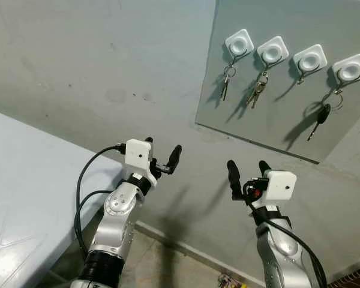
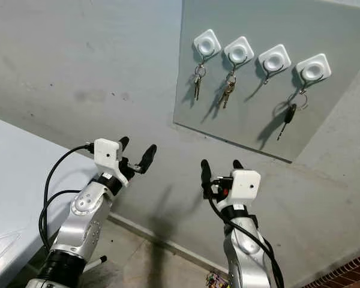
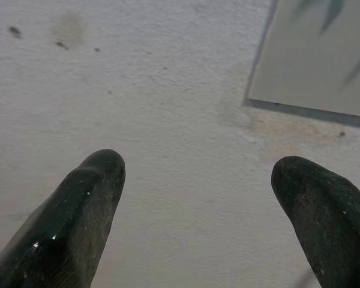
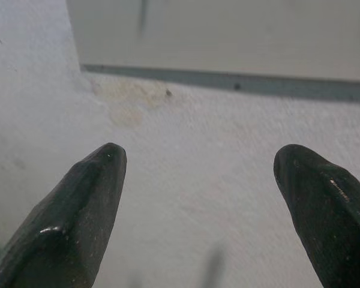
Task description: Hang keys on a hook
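- Left eye view: a grey panel (image 1: 276, 114) is fixed to the wall (image 1: 96, 66) and carries four white hooks in a row. The first hook (image 1: 239, 43) holds a small key bunch (image 1: 226, 81) hanging straight down, long axis vertical in the tilted picture. The second hook (image 1: 272, 51) holds another key bunch (image 1: 256, 90), its keys pointing down and slightly toward the robot's left. The third hook (image 1: 309, 60) is bare. The fourth hook (image 1: 350, 69) holds a black-headed key (image 1: 321, 117) on a ring, its blade pointing down and toward the robot's left.
- The left gripper (image 1: 162, 155) is raised before the wall below the panel, fingers apart with nothing between them. The right gripper (image 1: 248, 170) is raised beside it, below the panel's lower edge, fingers likewise spread and holding nothing. A pale table (image 1: 24, 198) lies at the robot's left.
- Right eye view: the same scene; the black-headed key (image 2: 287, 119) hangs under the last hook, well above both grippers.
- Left wrist view: two black fingers (image 3: 78, 216) stand wide apart in front of the speckled wall, with a corner of the panel (image 3: 312, 66) beyond.
- Right wrist view: two black fingers (image 4: 72, 222) are spread, with the panel's lower edge (image 4: 228, 78) beyond them.
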Robot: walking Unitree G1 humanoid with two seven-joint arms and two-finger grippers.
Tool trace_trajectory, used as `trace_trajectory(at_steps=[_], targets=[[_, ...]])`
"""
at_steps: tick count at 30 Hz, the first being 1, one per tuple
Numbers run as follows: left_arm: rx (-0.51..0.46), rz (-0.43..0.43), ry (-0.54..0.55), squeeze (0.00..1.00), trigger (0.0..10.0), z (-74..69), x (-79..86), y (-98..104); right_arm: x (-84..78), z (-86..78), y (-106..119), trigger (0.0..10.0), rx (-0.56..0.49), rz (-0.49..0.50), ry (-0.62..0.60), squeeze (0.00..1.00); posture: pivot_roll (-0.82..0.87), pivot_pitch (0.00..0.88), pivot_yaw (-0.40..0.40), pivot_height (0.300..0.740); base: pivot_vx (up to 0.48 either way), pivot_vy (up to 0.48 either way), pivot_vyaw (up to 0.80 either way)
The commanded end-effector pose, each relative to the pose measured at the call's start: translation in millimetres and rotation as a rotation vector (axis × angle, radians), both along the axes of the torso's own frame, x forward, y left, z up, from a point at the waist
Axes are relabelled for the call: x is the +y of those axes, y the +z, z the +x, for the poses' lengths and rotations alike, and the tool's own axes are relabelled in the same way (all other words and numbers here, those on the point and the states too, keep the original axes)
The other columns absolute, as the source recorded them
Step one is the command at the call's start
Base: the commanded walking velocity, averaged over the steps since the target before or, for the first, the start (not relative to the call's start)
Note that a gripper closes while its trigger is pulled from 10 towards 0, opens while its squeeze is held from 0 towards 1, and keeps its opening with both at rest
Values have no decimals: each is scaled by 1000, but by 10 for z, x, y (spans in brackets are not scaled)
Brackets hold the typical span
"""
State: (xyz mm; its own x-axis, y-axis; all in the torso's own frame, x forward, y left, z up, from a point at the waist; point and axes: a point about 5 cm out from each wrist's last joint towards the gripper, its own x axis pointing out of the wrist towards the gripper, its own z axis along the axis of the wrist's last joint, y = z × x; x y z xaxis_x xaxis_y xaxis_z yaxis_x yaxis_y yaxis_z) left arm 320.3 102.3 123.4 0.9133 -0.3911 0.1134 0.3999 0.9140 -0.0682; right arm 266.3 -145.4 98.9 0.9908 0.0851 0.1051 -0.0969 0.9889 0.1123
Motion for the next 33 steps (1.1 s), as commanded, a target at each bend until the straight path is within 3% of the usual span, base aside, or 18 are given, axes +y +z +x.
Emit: trace_trajectory(at_steps=[1, 2, 3, 4, 5, 16, 20, 21, 22, 33], targets=[[-7, -3, -6, 0, 10000, 29, 57, 22, -58, -20, 54, 10000, -26, 25, -49, 0, -101, 5, -33, 740, 0, 0, 0], [-7, -3, -6, 0, 10000, 29, 57, 22, -58, -20, 54, 10000, -26, 25, -49, 0, -101, 5, -33, 740, 0, 0, 0], [-17, 1, 11, 0, 10000, 57, 96, 52, -92, -36, 31, 10000, -14, 42, -58, 651, -101, 4, -34, 740, 0, 0, 0], [-19, -2, 15, 0, 10000, 63, 103, 58, -97, -43, 26, 10000, -11, 49, -57, 651, -101, 4, -34, 740, 0, 0, 0], [-21, -4, 16, 0, 10000, 69, 108, 65, -101, -47, 24, 10000, -8, 60, -59, 1000, -101, 4, -34, 740, 0, 0, 0], [-31, 13, -38, 0, 10000, 56, 56, 78, -106, -59, 25, 10000, -12, 53, -51, 1000, -102, 0, -32, 740, 0, 0, 0], [-26, 0, -36, 0, 10000, 36, 53, 52, -127, -83, 8, 10000, -10, -24, -60, 1000, -102, 0, -32, 740, 0, 0, 0], [-21, -7, -39, 0, 10000, 28, 50, 45, -128, -89, -5, 10000, -2, -27, -62, 137, -105, 0, -27, 740, 0, 0, 0], [-19, -9, -40, 0, 10000, 21, 47, 40, -126, -93, -14, 10000, 2, -27, -57, 0, -105, 0, -27, 740, 0, 0, 0], [-16, -2, -18, 0, 10000, 46, 95, 54, -140, -78, -11, 10000, -1, -101, -48, 0, -94, 0, -35, 740, 0, 0, 145]])
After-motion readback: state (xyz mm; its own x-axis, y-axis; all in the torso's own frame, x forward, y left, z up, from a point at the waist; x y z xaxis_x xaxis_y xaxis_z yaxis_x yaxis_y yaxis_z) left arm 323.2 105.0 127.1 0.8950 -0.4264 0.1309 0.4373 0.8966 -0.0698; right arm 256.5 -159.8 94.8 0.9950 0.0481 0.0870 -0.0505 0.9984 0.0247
